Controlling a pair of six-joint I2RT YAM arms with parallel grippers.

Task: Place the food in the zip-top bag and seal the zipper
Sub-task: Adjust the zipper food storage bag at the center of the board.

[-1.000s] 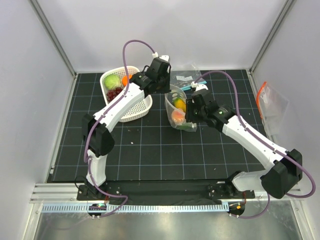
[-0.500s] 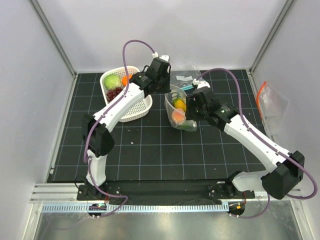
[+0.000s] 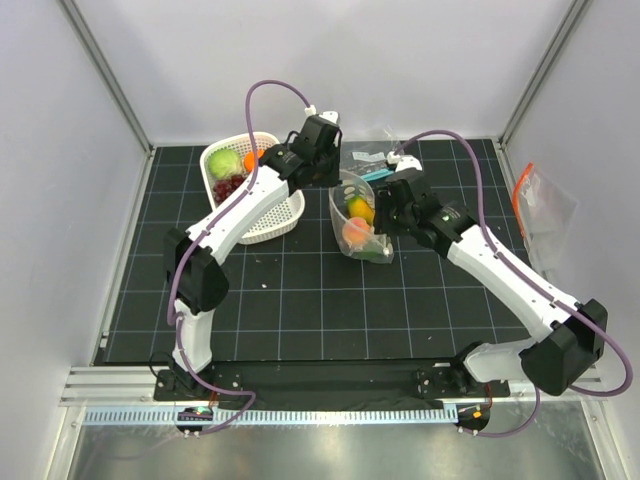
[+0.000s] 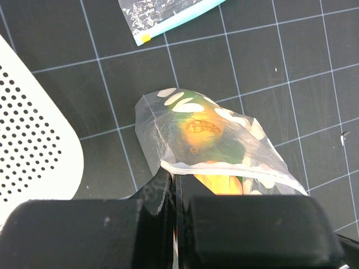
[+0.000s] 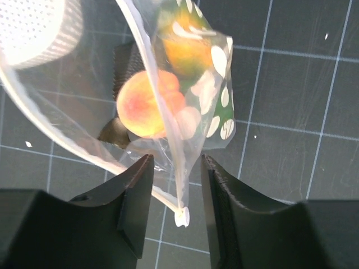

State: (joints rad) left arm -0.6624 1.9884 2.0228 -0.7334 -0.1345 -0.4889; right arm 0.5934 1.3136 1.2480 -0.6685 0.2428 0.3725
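The black tabletop (image 3: 300,300) has white grid lines on it. A white basket (image 3: 275,215) sits at the far left. The left arm reaches over it and hides part of it. In the basket you can see a pale green fruit (image 3: 226,162), some purple grapes (image 3: 227,186) and a bit of an orange one (image 3: 250,157).

A clear bag with an orange strip (image 3: 540,205) lies far off on the right. A smaller clear bag with a teal strip (image 4: 168,11) lies flat at the far side, just behind the zip-top bag.

The zip-top bag (image 3: 355,215), with its white dots, is in the middle of the tabletop, just to the right of the basket. Its mouth is up and held open. Inside it are a peach-orange fruit (image 5: 148,106), a yellow-orange one (image 5: 188,53) and a dark green one (image 5: 224,120).

The left gripper (image 4: 175,185) is at the far left side of the bag's mouth. Its jaws are pressed together, pinching the bag's edge.

The right gripper (image 5: 175,168) is at the right side of the bag. Its jaws are spread apart. The zipper (image 5: 162,106) edge runs down between them, and its end sits in the gap.
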